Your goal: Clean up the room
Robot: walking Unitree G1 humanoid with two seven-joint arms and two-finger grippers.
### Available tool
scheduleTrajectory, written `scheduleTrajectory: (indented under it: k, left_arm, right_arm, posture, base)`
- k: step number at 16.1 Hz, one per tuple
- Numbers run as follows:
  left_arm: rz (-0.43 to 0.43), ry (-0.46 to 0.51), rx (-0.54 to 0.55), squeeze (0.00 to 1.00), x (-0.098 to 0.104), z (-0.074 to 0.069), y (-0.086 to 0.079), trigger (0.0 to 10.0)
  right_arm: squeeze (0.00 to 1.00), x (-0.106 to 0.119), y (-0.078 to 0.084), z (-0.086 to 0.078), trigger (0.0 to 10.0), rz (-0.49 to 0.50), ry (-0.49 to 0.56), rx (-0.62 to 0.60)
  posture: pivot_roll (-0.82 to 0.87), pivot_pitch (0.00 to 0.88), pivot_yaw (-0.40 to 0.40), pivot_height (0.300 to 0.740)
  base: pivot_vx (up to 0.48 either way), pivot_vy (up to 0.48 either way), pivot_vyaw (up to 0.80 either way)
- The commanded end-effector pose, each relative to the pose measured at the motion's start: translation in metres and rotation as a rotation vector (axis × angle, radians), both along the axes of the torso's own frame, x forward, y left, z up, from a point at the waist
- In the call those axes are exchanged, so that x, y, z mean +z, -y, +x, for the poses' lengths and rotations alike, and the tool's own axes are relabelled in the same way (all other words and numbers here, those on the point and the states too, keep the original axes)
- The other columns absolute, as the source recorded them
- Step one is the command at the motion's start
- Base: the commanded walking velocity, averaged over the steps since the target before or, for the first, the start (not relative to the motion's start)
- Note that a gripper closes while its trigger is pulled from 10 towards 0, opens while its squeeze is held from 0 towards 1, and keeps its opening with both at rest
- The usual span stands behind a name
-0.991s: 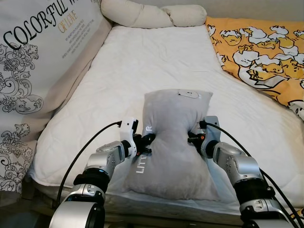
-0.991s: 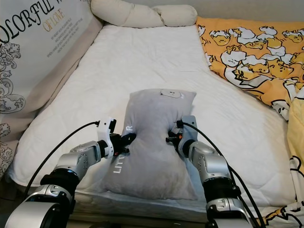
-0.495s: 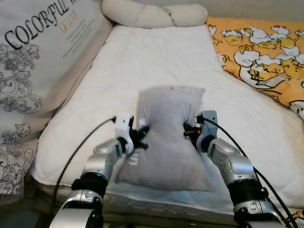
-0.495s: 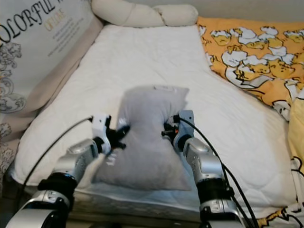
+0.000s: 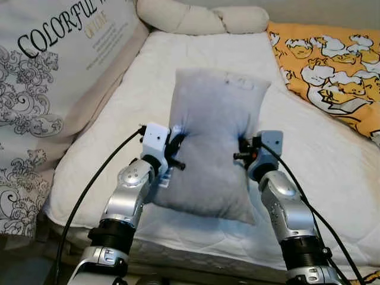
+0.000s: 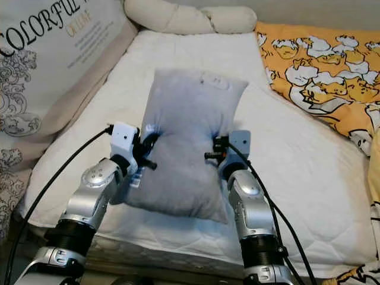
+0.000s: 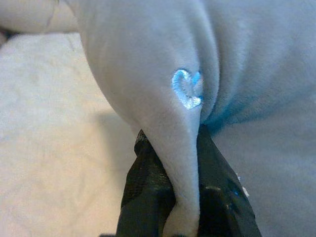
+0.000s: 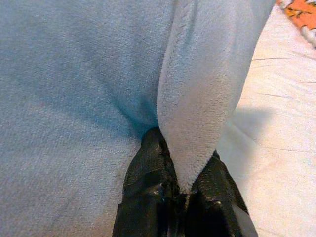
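A grey plush pillow (image 5: 211, 139) hangs above the white mattress (image 5: 196, 65), held up between both arms. My left gripper (image 5: 177, 149) is shut on the pillow's left edge, and my right gripper (image 5: 241, 155) is shut on its right edge. In the left wrist view the black fingers (image 7: 143, 190) pinch a fold of grey fabric (image 7: 173, 143) just below a small blue embroidered letter (image 7: 186, 89). The right wrist view has its fingers (image 8: 148, 190) clamped on another grey fold (image 8: 197, 133). The pillow's lower end droops toward the bed's front edge.
A large printed cushion (image 5: 53, 89) leans along the left side of the bed. A cream bolster (image 5: 202, 21) lies at the head. An orange duck-patterned blanket (image 5: 332, 71) covers the right side. The bed's front edge runs just before me.
Both arms have raised the grey pillow off the mattress and carried it farther over the bed; both grips are unchanged. The camera has also shifted a little.
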State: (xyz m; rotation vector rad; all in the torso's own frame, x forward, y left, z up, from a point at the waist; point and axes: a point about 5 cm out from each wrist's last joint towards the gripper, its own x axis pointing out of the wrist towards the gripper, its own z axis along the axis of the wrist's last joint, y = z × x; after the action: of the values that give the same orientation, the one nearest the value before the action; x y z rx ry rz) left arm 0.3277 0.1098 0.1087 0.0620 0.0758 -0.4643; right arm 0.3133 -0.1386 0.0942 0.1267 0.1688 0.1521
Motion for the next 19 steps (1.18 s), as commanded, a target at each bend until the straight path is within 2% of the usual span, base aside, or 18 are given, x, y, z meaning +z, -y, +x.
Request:
scheduleTrajectory:
  k: [1, 2, 3, 4, 7, 8, 10, 12, 14, 15, 16, 19]
  left_arm:
    - [0.018, 0.037, 0.024, 0.00, 0.005, 0.000, -0.003, 10.0]
    - [0.023, 0.024, 0.032, 0.00, 0.004, 0.000, -0.004, 10.0]
    - [0.023, 0.016, 0.037, 0.00, 0.005, 0.000, -0.004, 10.0]
    - [0.040, 0.014, 0.042, 0.00, 0.009, 0.002, -0.004, 10.0]
    - [0.051, 0.025, 0.047, 0.00, 0.011, 0.004, -0.004, 10.0]
    - [0.049, 0.029, 0.035, 0.00, 0.013, 0.005, -0.003, 10.0]
    - [0.043, 0.027, 0.031, 0.00, 0.015, 0.004, -0.002, 10.0]
    - [0.046, 0.027, 0.032, 0.00, 0.015, 0.004, -0.002, 10.0]
    - [0.057, 0.028, 0.034, 0.00, 0.014, 0.004, -0.002, 10.0]
    - [0.063, 0.030, 0.034, 0.00, 0.014, 0.005, -0.003, 10.0]
    - [0.067, 0.031, 0.035, 0.00, 0.014, 0.006, -0.003, 10.0]
    - [0.072, 0.033, 0.035, 0.00, 0.015, 0.006, -0.004, 10.0]
  right_arm:
    - [0.00, 0.007, 0.004, 0.001, 0.0, 0.002, 0.034, -0.026]
    - [0.00, 0.007, 0.004, 0.001, 0.0, -0.003, 0.037, -0.032]
    - [0.00, 0.005, 0.004, 0.001, 1.3, -0.017, 0.014, -0.039]
    - [0.00, 0.005, 0.007, 0.005, 10.0, -0.040, -0.002, -0.094]
    - [0.00, 0.006, 0.008, 0.007, 10.0, -0.037, -0.003, -0.115]
    - [0.00, 0.007, 0.010, 0.009, 10.0, -0.068, 0.009, -0.137]
    - [0.00, 0.009, 0.013, 0.010, 10.0, -0.078, 0.053, -0.219]
    - [0.00, 0.007, 0.014, 0.011, 10.0, -0.081, 0.031, -0.251]
    - [0.00, 0.006, 0.011, 0.012, 10.0, -0.052, 0.032, -0.225]
    - [0.00, 0.009, 0.011, 0.011, 10.0, -0.087, 0.070, -0.242]
    - [0.00, 0.008, 0.009, 0.012, 10.0, -0.055, 0.081, -0.239]
    - [0.00, 0.009, 0.002, 0.012, 10.0, -0.016, 0.066, -0.171]
  posture:
    - [-0.02, 0.000, 0.052, 0.740]
    - [-0.02, 0.000, 0.051, 0.740]
    - [-0.02, 0.000, 0.049, 0.740]
    - [-0.01, 0.000, 0.044, 0.740]
    - [-0.01, 0.000, 0.044, 0.740]
    - [-0.01, 0.000, 0.042, 0.740]
    - [0.00, 0.000, 0.041, 0.740]
    - [0.00, 0.000, 0.041, 0.740]
    - [0.00, 0.000, 0.038, 0.740]
    - [0.01, 0.000, 0.036, 0.740]
    - [0.01, 0.000, 0.035, 0.740]
    - [0.01, 0.000, 0.034, 0.740]
  base:
    - [0.000, 0.000, 0.00]
    - [0.000, 0.000, 0.00]
    - [0.000, 0.000, 0.00]
    - [0.000, 0.469, 0.00]
    - [0.000, 0.472, 0.00]
    - [0.000, 0.480, 0.00]
    - [0.000, 0.478, -0.67]
    - [0.000, 0.480, -0.80]
    - [0.000, 0.480, -0.79]
    - [0.000, 0.480, -0.80]
    - [0.000, 0.480, -0.71]
    - [0.000, 0.480, 0.00]
